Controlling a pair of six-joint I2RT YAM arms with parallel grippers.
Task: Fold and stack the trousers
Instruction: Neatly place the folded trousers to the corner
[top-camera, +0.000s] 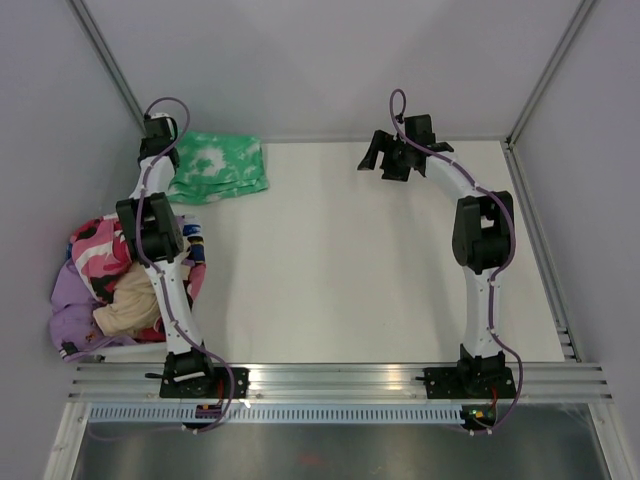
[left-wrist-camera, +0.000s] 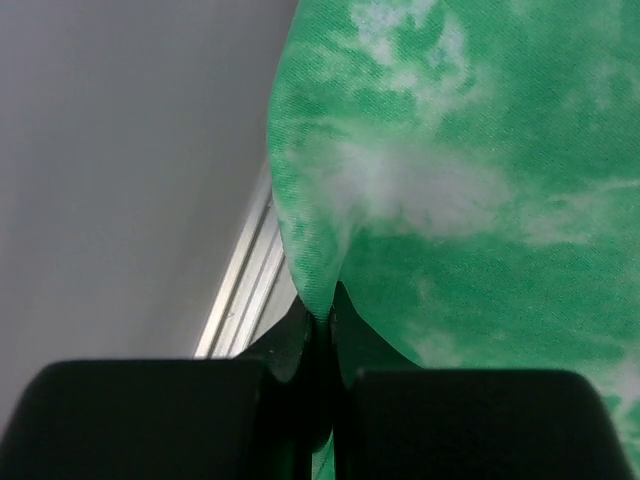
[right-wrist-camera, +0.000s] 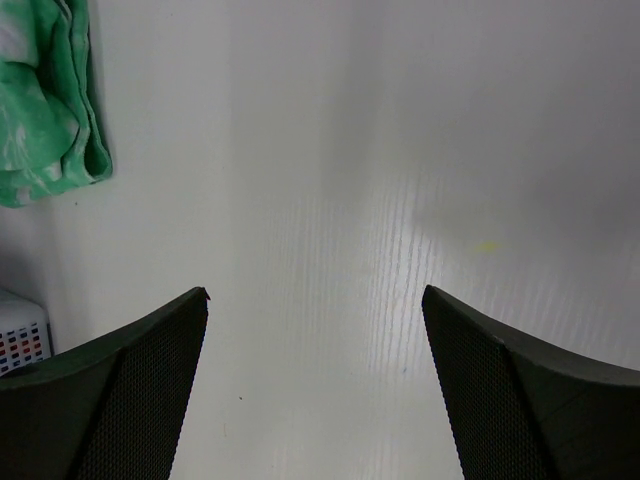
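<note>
Left edge of the worktop: a heap of clothes in pink camo, purple and beige, sat in the near-left corner. The left arm ran up across the right side of that heap toward the far-left corner.

The left gripper was at the far-left corner, on the left edge of the trousers. In the left wrist view its 2 fingers were pressed together on a pinched ridge of the green-and-white fabric, with the cloth rising into a peak right at the tips. The gripper was clamped on the trousers. A metal rail along the wall base showed just left of the cloth.

The trousers lay as 1 compact, roughly rectangular folded bundle in the far-left corner, close to the far edge. They were flat on the worktop apart from the pinched bit. The right wrist view showed stacked folded layers at the bundle's edge. Waist button not visible.

The right gripper was right of centre near the far edge, well apart from the trousers. Its jaws stood wide apart with nothing between them, only bare white worktop below.
</note>
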